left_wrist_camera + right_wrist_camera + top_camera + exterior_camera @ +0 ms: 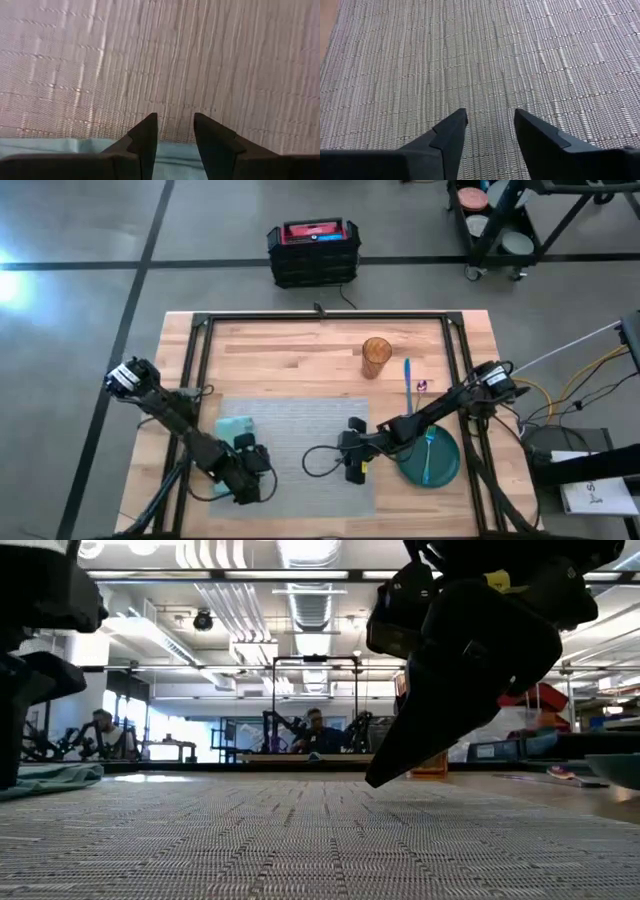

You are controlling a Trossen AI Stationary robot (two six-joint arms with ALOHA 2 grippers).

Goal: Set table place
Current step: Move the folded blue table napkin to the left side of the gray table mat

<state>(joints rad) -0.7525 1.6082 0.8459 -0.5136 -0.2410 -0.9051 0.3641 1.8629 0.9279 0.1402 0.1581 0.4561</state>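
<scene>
From above, the flat grey woven placemat (300, 442) is lying on the light plank table (300, 345), an amber cup (376, 357) beyond, a dark green plate (440, 460) holding one blue utensil (428, 455). Wrist views: left gripper (175, 127) and right gripper (490, 122) are hovering parted, empty, over the weave.

Both arms reach inward and low, the left tool (175, 131) and right tool (490, 125) with fingers parted.

No text, label, brand, number or sign can be read on anything in these four views of the table.
</scene>
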